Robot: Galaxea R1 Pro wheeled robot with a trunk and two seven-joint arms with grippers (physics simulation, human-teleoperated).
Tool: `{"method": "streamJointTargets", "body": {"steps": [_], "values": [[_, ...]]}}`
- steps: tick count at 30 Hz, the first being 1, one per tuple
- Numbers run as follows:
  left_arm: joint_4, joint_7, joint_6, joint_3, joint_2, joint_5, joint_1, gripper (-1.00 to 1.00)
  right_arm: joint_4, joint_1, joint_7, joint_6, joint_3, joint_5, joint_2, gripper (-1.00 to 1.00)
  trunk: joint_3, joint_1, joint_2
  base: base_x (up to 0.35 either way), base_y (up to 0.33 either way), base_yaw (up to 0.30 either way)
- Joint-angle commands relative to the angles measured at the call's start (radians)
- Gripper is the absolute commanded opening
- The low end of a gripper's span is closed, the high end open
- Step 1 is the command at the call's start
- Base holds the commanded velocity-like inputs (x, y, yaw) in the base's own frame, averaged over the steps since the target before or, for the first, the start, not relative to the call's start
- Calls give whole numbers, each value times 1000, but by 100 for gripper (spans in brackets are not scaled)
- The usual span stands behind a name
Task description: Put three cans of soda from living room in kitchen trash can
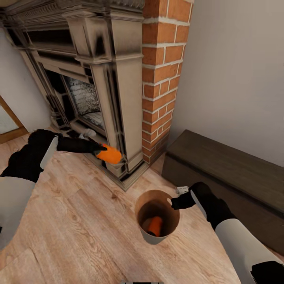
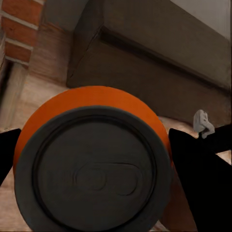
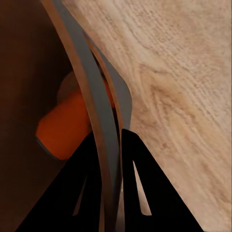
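From the head, the left pincer holds an orange can before the fireplace, while the right pincer nips the bin rim, a second orange can lying inside. At the left wrist the held can hides most of the floor; at the right wrist, black fingers clamp the bin's wall, half-hiding the inner can

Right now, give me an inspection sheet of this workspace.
Surface: light wood plank floor.
Job's things: one orange can in the left tool; another orange can lying inside the bin; third can not seen.
Clutter: none seen.
Grippers: left tool shut on the can; right tool pinching the bin's rim.
Cables: nothing seen.
Surroundings: ornate fireplace, brick chimney, grey wall.
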Motion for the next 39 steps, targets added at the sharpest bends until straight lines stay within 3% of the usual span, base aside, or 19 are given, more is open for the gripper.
{"method": "streamJointTargets", "body": {"steps": [1, 3, 6, 11, 13, 15, 18, 22, 25, 29, 32, 34, 39], "values": [[59, -18, 0, -80, -32, -2, -47, -100, 2, -2, 5, 3, 6, -13, 3, -100, 0, 0, 0, 0, 0, 0], [108, -37, 0, -174, -88, -2, -87, -100, 4, -5, 5, 3, 14, -14, 9, -100, 0, 0, 0, 0, 0, 0], [144, -46, 0, -273, -155, -5, -116, -100, 15, -28, 6, 3, 19, -14, 21, -100, 0, 0, 0, 0, 0, 0], [156, -40, 0, -345, -194, -7, -125, -100, 61, -74, 7, 3, 21, -15, 28, -100, 0, 0, 0, 0, 0, 0], [156, -19, 0, -429, -215, -5, -127, -100, 102, -106, 7, 3, 21, -15, 30, -100, 0, 0, 0, 0, 0, 0], [151, -1, 0, -474, -234, -5, -125, -100, 116, -122, 7, 3, 21, -16, 30, -100, 0, 0, 0, 0, 0, 0], [148, 18, 0, -502, -245, -4, -124, -100, 136, -145, 7, 3, 21, -16, 31, -100, 0, 0, 0, 0, 0, 0], [140, 84, 0, -579, -269, -4, -120, -100, 186, -187, 7, 3, 21, -16, 31, -100, 0, 0, 0, 0, 0, 0], [138, 104, 0, -598, -278, -3, -120, -100, 197, -197, 7, 3, 21, -16, 34, -100, 0, 0, 0, 0, 0, 0], [138, 125, 0, -615, -326, -5, -119, -100, 215, -213, 7, 3, 21, -17, 58, -100, 0, 0, 0, 0, 0, 0], [138, 139, 0, -617, -339, -6, -119, -100, 230, -222, 7, 3, 21, -17, 73, -100, 0, 0, 0, 0, 0, 0], [139, 189, 0, -619, -354, -5, -101, -100, 259, -236, 7, 3, 21, -17, 99, -100, 0, 0, 0, 0, 0, 0], [146, 223, 0, -620, -366, -5, -74, -100, 277, -252, 7, 3, 20, -17, 124, -100, 0, 0, 0, 0, 0, 0]]}}
